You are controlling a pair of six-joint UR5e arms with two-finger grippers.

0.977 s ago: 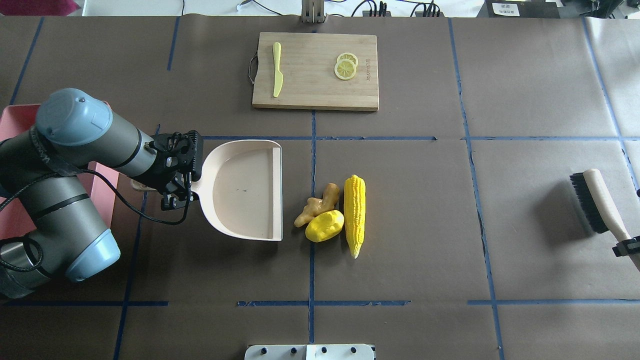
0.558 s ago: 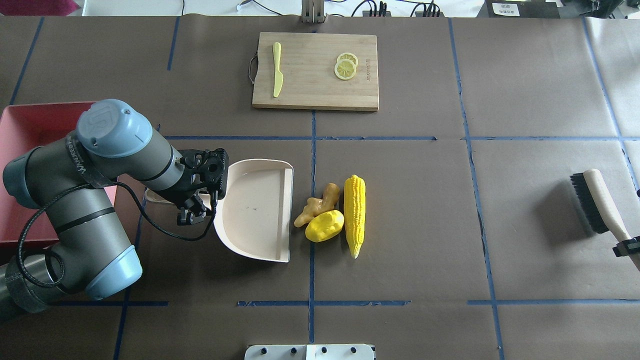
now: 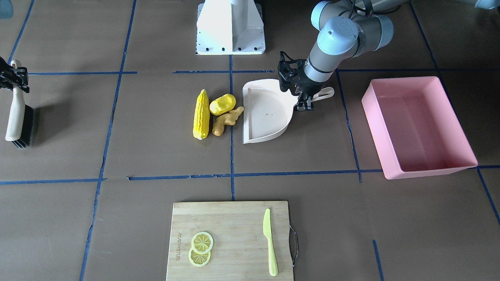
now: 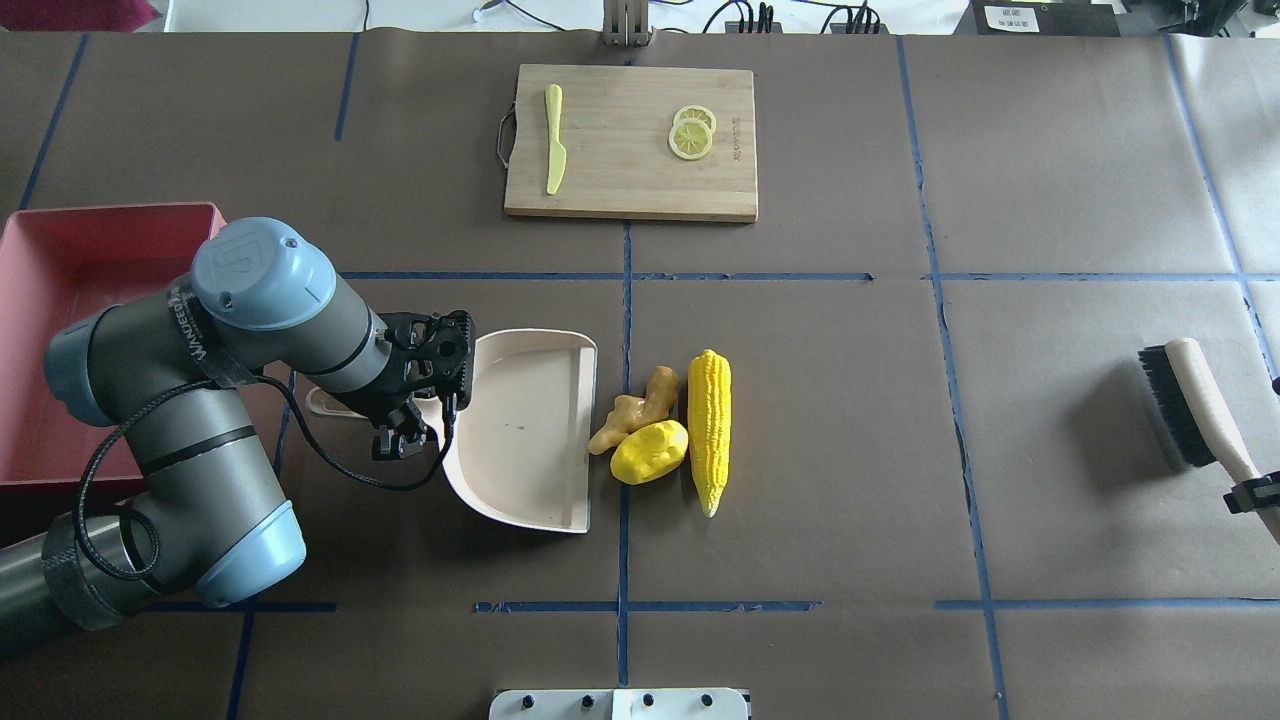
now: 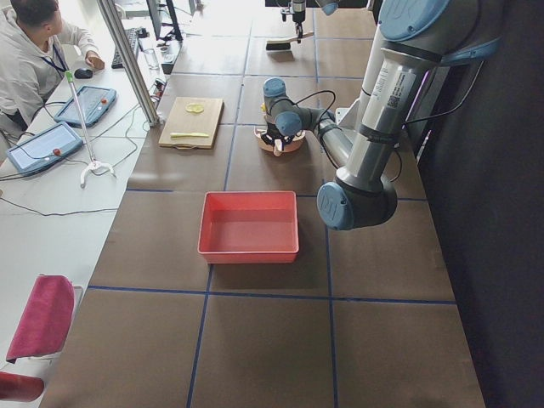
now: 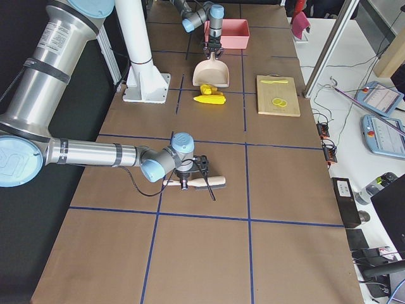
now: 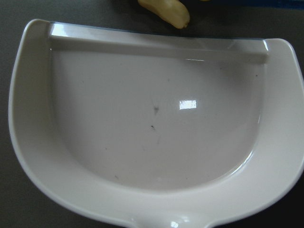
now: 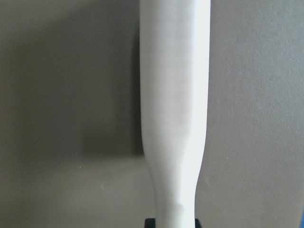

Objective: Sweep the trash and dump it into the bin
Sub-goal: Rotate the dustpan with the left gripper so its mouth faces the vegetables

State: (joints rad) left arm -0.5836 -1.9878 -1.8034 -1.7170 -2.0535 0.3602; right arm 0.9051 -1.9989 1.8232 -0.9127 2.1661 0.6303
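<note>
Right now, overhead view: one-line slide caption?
Left gripper holds dustpan beside ginger, lemon and corn; right gripper holds brush far right.

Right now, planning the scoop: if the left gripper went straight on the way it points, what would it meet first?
Probably the table: it lies right under the dustpan that the left gripper holds.

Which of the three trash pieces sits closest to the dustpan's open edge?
The tan ginger root; the yellow lump and corn cob lie farther from the dustpan.
</note>
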